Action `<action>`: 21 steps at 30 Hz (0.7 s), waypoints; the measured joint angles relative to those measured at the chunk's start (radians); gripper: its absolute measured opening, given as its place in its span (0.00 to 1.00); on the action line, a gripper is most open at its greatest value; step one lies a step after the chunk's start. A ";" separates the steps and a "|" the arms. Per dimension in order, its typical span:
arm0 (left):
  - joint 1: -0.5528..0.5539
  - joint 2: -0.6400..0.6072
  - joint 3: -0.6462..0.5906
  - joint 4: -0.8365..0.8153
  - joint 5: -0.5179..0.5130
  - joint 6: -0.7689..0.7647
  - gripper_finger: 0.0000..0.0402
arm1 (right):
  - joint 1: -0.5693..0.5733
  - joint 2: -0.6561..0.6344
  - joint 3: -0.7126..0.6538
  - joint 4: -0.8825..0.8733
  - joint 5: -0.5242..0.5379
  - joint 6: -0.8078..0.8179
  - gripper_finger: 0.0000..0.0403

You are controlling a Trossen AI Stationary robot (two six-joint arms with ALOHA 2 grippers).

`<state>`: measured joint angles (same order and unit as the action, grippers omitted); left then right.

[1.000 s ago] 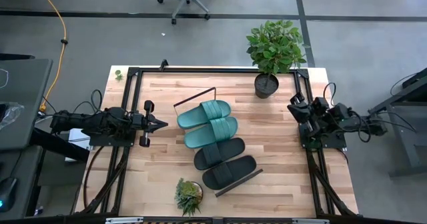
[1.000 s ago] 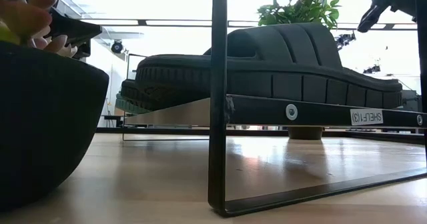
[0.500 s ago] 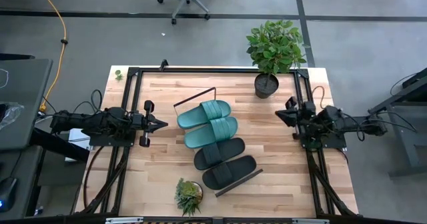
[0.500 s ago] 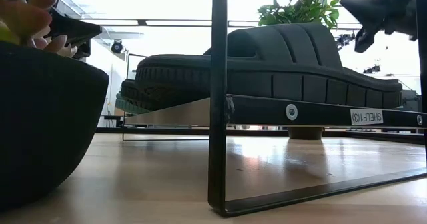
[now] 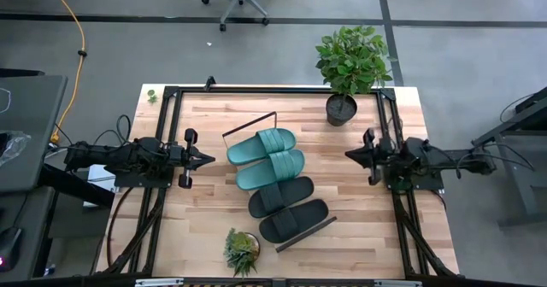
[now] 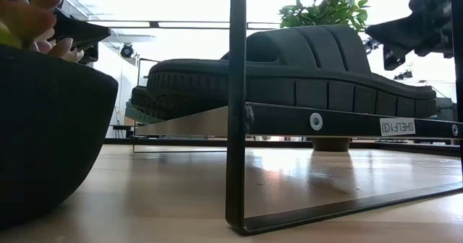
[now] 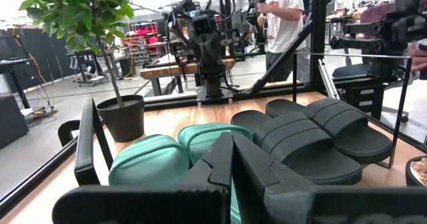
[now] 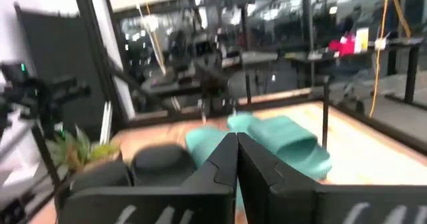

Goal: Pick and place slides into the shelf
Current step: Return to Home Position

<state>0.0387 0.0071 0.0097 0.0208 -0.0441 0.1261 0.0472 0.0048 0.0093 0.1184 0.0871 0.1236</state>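
Clenched tight and empty at nine o'clock: left gripper (image 5: pixel 209 159). Likewise pinched closed, touching nothing, at three o'clock: right gripper (image 5: pixel 349 153). Between them, slides (image 5: pixel 270 167) on shelf (image 5: pixel 314 230).

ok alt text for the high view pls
Two teal-green slides and two black slides lie on a slanted shelf mid-table. The left claw and right claw, both shut, point inward from opposite sides; a potted plant stands at the far edge.

Teal slides (image 5: pixel 267 156) are lying at the far end of the slanted shelf (image 5: pixel 306 234); black slides (image 5: pixel 286 208) are lying at its near end.
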 joint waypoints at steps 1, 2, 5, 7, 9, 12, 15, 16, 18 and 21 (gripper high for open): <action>0.000 0.000 0.000 0.000 0.000 0.000 0.00 | -0.004 0.000 0.000 -0.022 -0.014 -0.001 0.00; 0.000 0.000 0.000 0.000 0.000 0.000 0.00 | -0.009 0.000 0.000 -0.043 -0.024 -0.001 0.00; 0.000 0.000 0.000 0.000 0.000 0.000 0.00 | -0.030 0.000 0.000 -0.078 -0.069 -0.004 0.00; 0.000 0.000 0.000 0.000 0.000 0.000 0.00 | -0.050 0.000 0.000 -0.079 -0.107 -0.017 0.00; 0.000 0.000 0.000 0.000 0.000 0.000 0.00 | -0.074 0.000 0.000 -0.094 -0.136 -0.020 0.00; 0.000 0.000 0.000 0.000 0.000 0.000 0.00 | -0.105 0.000 0.000 -0.094 -0.168 -0.020 0.00; 0.000 0.000 0.000 0.000 0.000 0.000 0.00 | -0.122 0.000 0.000 -0.093 -0.174 -0.027 0.00; 0.000 0.000 0.000 0.000 0.000 0.000 0.00 | -0.126 0.000 0.000 -0.093 -0.175 -0.027 0.00; 0.000 0.000 0.000 0.000 0.000 0.000 0.00 | -0.130 0.000 0.000 -0.093 -0.174 -0.023 0.00; 0.000 0.000 0.000 0.000 0.000 0.000 0.00 | -0.132 0.000 0.000 -0.093 -0.174 -0.019 0.00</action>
<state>0.0387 0.0071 0.0097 0.0208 -0.0443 0.1259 -0.0853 0.0051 0.0090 0.0257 -0.0872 0.1042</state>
